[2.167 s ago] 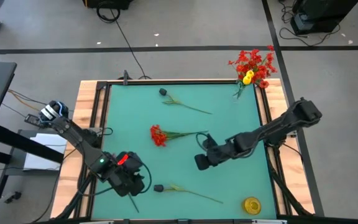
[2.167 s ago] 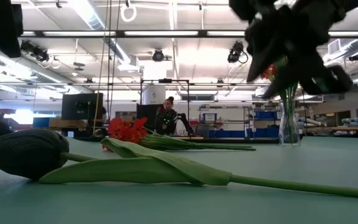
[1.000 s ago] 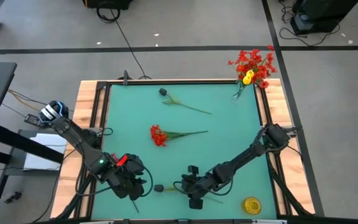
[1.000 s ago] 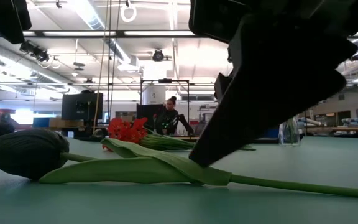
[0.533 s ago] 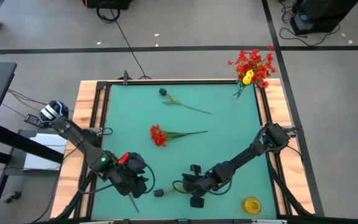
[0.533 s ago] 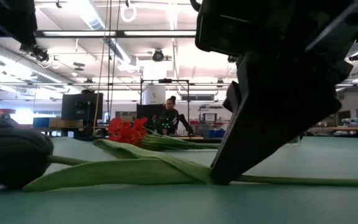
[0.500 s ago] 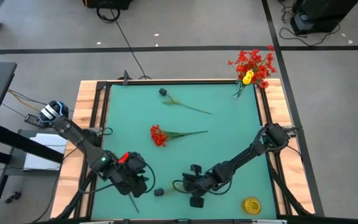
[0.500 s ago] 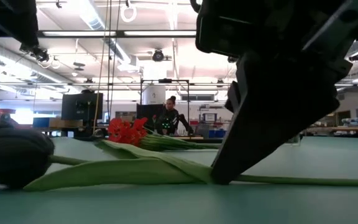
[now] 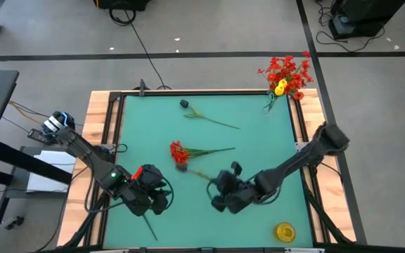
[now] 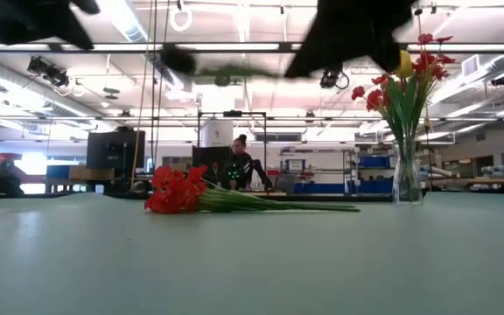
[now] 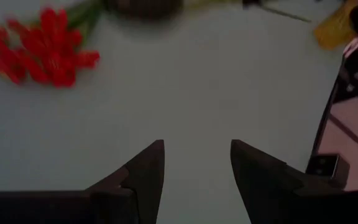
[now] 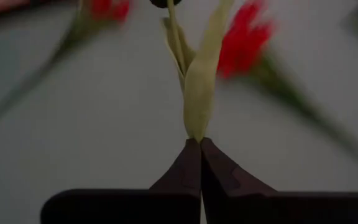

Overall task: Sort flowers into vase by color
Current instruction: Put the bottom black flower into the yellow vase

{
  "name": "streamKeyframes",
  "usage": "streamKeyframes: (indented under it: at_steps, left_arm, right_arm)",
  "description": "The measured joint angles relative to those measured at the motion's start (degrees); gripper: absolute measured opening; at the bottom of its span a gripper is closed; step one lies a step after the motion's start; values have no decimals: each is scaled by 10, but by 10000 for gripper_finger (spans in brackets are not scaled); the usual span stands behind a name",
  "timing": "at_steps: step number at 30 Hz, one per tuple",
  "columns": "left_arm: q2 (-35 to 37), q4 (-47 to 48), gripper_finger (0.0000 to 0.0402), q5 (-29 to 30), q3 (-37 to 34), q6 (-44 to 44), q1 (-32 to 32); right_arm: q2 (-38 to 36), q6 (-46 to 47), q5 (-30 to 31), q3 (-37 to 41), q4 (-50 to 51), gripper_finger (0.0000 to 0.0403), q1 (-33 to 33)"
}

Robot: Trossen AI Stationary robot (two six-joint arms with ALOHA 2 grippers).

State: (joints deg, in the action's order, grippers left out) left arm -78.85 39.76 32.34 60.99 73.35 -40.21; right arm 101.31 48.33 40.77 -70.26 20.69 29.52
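My right gripper [image 9: 220, 188] is shut on a dark-headed flower [image 9: 188, 171] and holds it above the table's middle; in the low view the flower [image 10: 226, 70] floats high above the mat. My left gripper [image 11: 194, 163] is open and empty near the table's near left corner [image 9: 153, 200]. A red flower [image 9: 179, 152] lies flat on the mat. A second dark-headed flower [image 9: 185, 104] lies near the far edge. A glass vase [image 10: 407, 175] at the far right corner holds red blooms and two yellow [image 9: 280, 88]. My right gripper pinches the flower's stem and pale green leaf together [image 12: 194, 130] between its two fingertips [image 12: 188, 162], partway along the stem. The flower is lifted clear of the table and lies about level, its dark head [image 10: 178, 59] pointing toward the table's left.
A small yellow object [image 9: 285, 230] stands near the near right corner. The mat has a raised dark frame [image 9: 118, 140] with wooden borders. A person [image 10: 239, 166] sits far behind the table in the room.
My right gripper has risen from the mat near the front edge and gone toward the table's middle. It carries the dark-headed flower, which lay flat on the mat and is now lifted clear and about level.
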Motion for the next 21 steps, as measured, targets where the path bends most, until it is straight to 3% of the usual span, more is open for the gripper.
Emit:
streamKeyframes:
  at_steps: [4,7,10,15,21]
  left_arm:
    - [16,-7,190,39,0,-42,13]
    - [18,-35,190,88,0,-101,30]
    - [17,-85,190,132,0,-175,53]
    - [16,-189,190,135,0,-301,109]
    - [16,-310,190,134,0,-427,157]
  right_arm:
    - [-61,-23,62,0,-21,2,-13]
    - [-96,-91,72,0,-78,1,-30]
    - [-113,-174,41,-1,-157,1,-56]
    - [-127,-295,-35,-1,-301,0,-101]
    - [-133,-342,-123,-1,-387,0,-154]
